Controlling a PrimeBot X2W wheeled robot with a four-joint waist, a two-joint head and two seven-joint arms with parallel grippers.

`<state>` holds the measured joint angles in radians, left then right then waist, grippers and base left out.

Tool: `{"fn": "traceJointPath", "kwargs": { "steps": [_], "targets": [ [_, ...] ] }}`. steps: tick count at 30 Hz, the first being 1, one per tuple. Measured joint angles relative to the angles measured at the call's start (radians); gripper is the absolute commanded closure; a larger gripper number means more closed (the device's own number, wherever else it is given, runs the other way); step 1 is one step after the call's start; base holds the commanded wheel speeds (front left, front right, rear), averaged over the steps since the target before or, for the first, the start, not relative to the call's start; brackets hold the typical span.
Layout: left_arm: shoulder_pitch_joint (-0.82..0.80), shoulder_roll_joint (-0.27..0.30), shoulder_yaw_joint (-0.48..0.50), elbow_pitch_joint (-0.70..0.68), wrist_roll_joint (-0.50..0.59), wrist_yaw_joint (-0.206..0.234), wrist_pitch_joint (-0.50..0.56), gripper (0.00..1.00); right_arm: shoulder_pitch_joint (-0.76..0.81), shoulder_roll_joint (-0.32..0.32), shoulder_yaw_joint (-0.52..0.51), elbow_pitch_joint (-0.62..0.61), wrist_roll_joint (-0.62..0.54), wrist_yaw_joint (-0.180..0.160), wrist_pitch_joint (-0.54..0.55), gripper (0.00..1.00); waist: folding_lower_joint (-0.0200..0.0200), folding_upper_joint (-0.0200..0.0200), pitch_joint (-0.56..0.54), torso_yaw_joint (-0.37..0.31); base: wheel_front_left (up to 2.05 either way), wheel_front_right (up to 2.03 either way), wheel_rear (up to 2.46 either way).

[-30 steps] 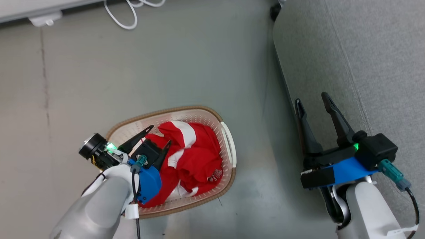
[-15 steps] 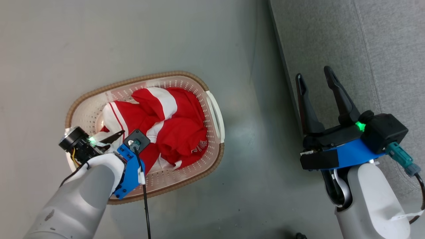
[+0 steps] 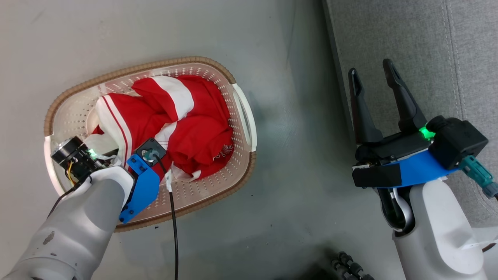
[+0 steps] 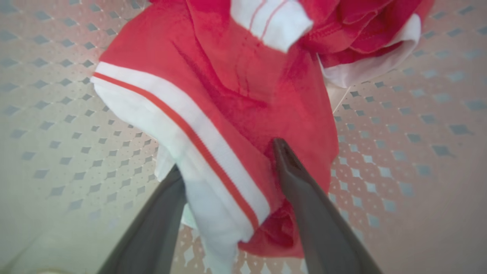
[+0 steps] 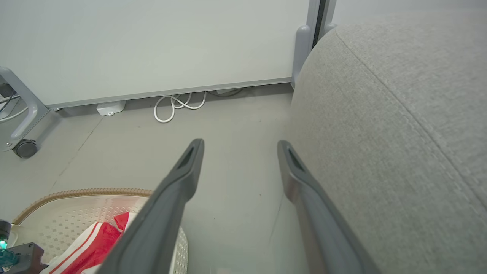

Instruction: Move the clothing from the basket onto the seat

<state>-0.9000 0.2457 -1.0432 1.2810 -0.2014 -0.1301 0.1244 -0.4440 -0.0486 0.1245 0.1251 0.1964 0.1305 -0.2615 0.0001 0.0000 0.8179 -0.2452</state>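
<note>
The left end effector point(image 4: 226, 156), arm angled down into the basket point(image 3: 128, 72), stands open astride the clothing point(image 4: 243, 95) (fabric in the gap, unclamped), while the right end effector point(image 3: 369, 67) hangs open beside the seat point(image 3: 428, 46).

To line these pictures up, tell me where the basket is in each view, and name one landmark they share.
Head view: the basket is left of centre, on the floor.
Left wrist view: its perforated inside runs down both sides, behind the clothing.
Right wrist view: its woven rim curves through the bottom left corner.
Shared landmark: the red clothing with white stripes, lying in the basket.
</note>
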Motion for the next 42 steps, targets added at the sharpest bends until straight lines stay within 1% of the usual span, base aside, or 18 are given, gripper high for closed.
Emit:
{"fn": "traceJointPath", "kwargs": {
  "steps": [5,6,7,8,12,15,22,29,35,42],
  "targets": [
    [-0.014,0.003,-0.026,0.002,-0.010,0.000,0.007,0.00,-0.005,0.000,0.002,-0.004,0.006,0.000,0.000,0.00,0.0000,0.0000,0.025,-0.006,0.00,0.00,0.00],
    [-0.017,0.005,-0.038,0.002,-0.008,0.000,0.012,0.23,-0.006,0.000,0.002,-0.004,0.007,0.000,0.000,0.00,0.0000,0.0000,0.029,-0.007,0.00,0.00,0.00],
    [-0.018,0.006,-0.049,0.002,-0.007,0.000,0.015,0.75,-0.007,0.000,0.002,-0.004,0.007,0.000,0.000,0.00,0.0000,0.0000,0.031,-0.008,0.00,0.00,0.00],
    [-0.018,0.008,-0.059,0.003,-0.007,0.000,0.015,1.00,-0.007,0.000,0.002,-0.004,0.007,0.000,0.000,0.00,0.0000,0.0000,0.033,-0.009,0.00,0.00,0.00],
    [-0.020,0.011,-0.087,0.003,-0.018,0.000,0.015,1.00,-0.008,0.000,0.000,-0.003,0.007,0.000,0.000,0.00,0.0000,0.0000,0.033,-0.008,0.00,0.00,0.00],
    [-0.023,0.009,-0.100,0.001,-0.031,0.000,-0.007,1.00,-0.010,0.000,-0.003,0.002,0.007,0.000,0.000,0.00,-0.0001,0.0000,0.025,-0.003,0.00,0.00,0.00],
    [-0.025,-0.018,-0.109,-0.007,-0.080,0.000,-0.068,1.00,-0.012,0.000,-0.009,0.012,-0.020,0.000,0.000,0.00,-0.0001,0.0000,-0.016,0.015,0.00,0.00,0.00],
    [-0.024,-0.064,-0.074,-0.012,-0.135,0.002,-0.190,1.00,-0.001,0.000,-0.024,0.023,-0.049,0.000,0.000,0.00,-0.0001,0.0000,-0.080,0.044,0.00,0.00,0.00],
    [-0.017,-0.103,-0.047,-0.011,-0.174,0.007,-0.293,1.00,0.029,0.000,-0.036,0.039,-0.083,0.000,0.000,0.00,-0.0001,0.0000,-0.159,0.077,0.00,0.00,0.00],
    [-0.002,-0.132,0.009,-0.026,-0.241,0.008,-0.369,1.00,0.076,0.000,-0.058,0.057,-0.104,0.000,0.000,0.00,-0.0001,0.0000,-0.269,0.119,0.00,0.00,0.00]
  ]
}}
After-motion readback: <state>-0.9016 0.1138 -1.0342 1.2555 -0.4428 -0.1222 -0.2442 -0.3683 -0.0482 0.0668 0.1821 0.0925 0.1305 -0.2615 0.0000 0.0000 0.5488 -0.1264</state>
